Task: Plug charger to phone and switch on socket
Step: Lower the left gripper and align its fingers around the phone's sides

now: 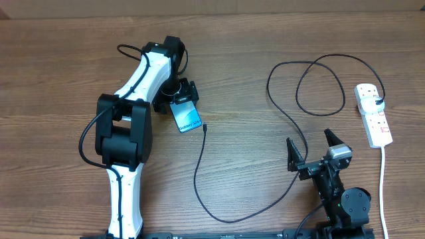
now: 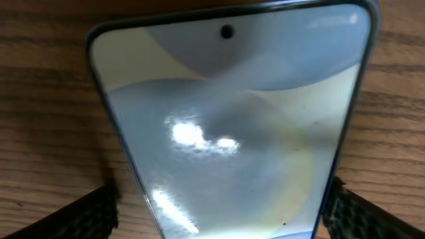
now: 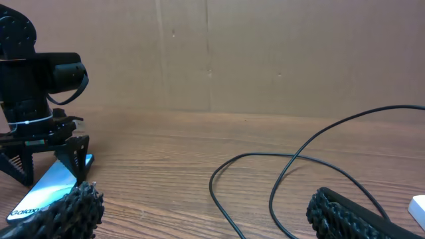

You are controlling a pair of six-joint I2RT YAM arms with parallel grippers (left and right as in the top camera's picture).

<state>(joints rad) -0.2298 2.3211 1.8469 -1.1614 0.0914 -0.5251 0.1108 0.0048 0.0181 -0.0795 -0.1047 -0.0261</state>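
L hand [image 1: 178,99] straddles phone [image 2: 232,119], fingers [image 2: 93,212] apart, prob. not clamping it; R hand [image 1: 309,143] released.

Table [image 1: 265,40]: brown wood-grain top, filling the overhead view.

Phone [image 1: 186,117]: left of centre, screen up, set askew to the table edges, "Galaxy" text toward its front end. Cannot tell whether it lies fully flat.

Charger [image 1: 199,179]: thin black cable. Connector tip [image 1: 205,127] lies just beside the phone's front right corner, apart from it. From the tip the cable runs toward the front edge, bends right, climbs across the middle, then makes two loose loops at back right.

Socket [image 1: 373,114]: far right, white strip, red switches, white plug [image 1: 378,101] in its far half. White cord [image 1: 384,186] leaves its near end and runs toward the front edge.
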